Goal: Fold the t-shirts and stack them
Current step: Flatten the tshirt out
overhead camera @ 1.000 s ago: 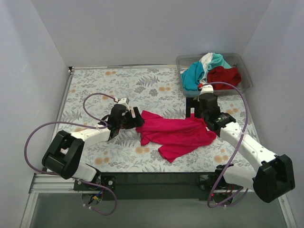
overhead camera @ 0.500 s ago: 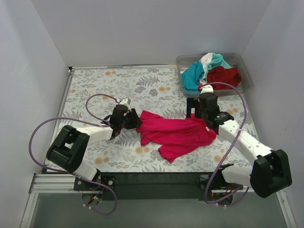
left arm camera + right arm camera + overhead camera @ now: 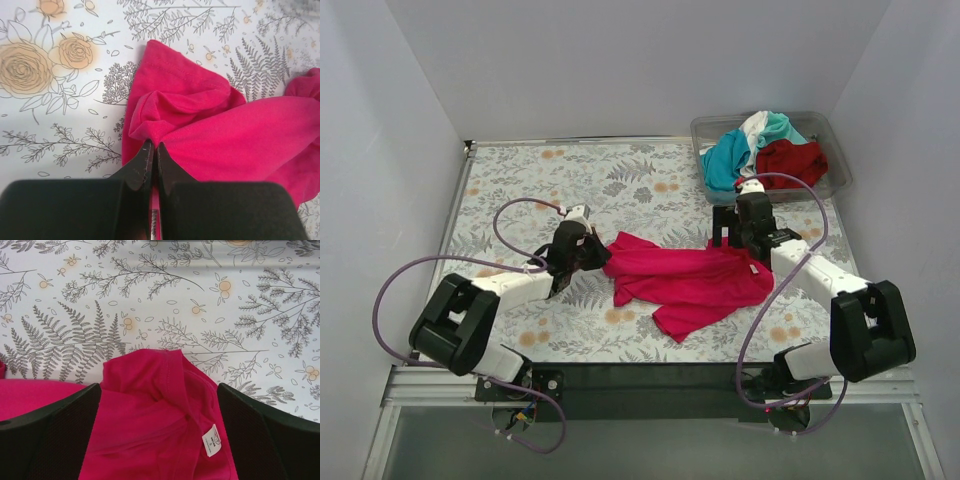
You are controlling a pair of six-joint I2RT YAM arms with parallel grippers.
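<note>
Four t-shirts in all. One, the pink t-shirt [image 3: 690,280], lies crumpled at the middle of the flowered table [image 3: 520,180]. The other three, a teal t-shirt [image 3: 725,160], a white t-shirt [image 3: 754,127] and a dark red t-shirt [image 3: 792,160], are heaped in the one clear bin [image 3: 835,180] at the upper right. Two tools: the left tool [image 3: 152,150] is pinched tight on the pink t-shirt's left edge, and the right tool [image 3: 160,400] is spread wide astride its collar end.
</note>
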